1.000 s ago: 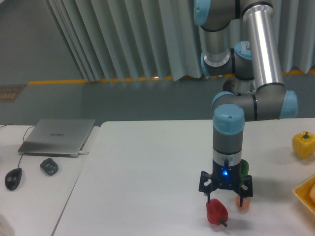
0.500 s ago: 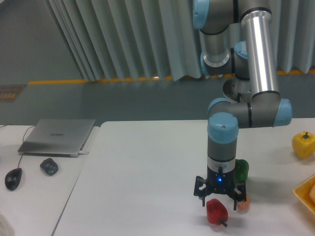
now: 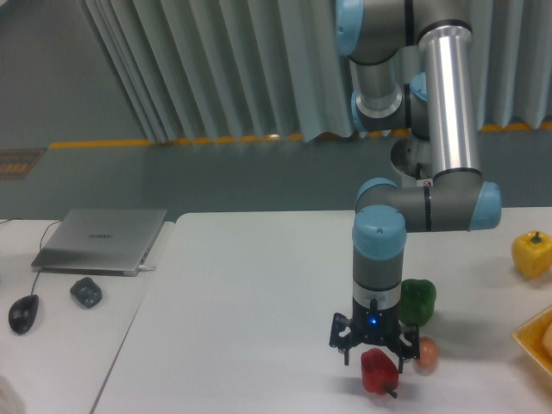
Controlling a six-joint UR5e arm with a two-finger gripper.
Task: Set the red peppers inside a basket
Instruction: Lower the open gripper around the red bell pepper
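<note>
Directly below hand [image 3: 373, 355]: red pepper [image 3: 379, 371].

The claw [image 3: 371, 352] hangs over the pepper [image 3: 379, 372], basket [image 3: 533, 336] far right.

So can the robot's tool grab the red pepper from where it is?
Probably yes. The tool hangs open right above the red pepper, with nothing between them. The green pepper and a small orange thing sit off to the side.

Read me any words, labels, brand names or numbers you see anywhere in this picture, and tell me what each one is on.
Closed silver laptop: a small mark on the lid, too blurred to read.
Brown floor sign at the left edge: markings too blurred to read.
Robot arm's black two-finger gripper: only a blue light, no text.
Nothing else carries writing.
</note>
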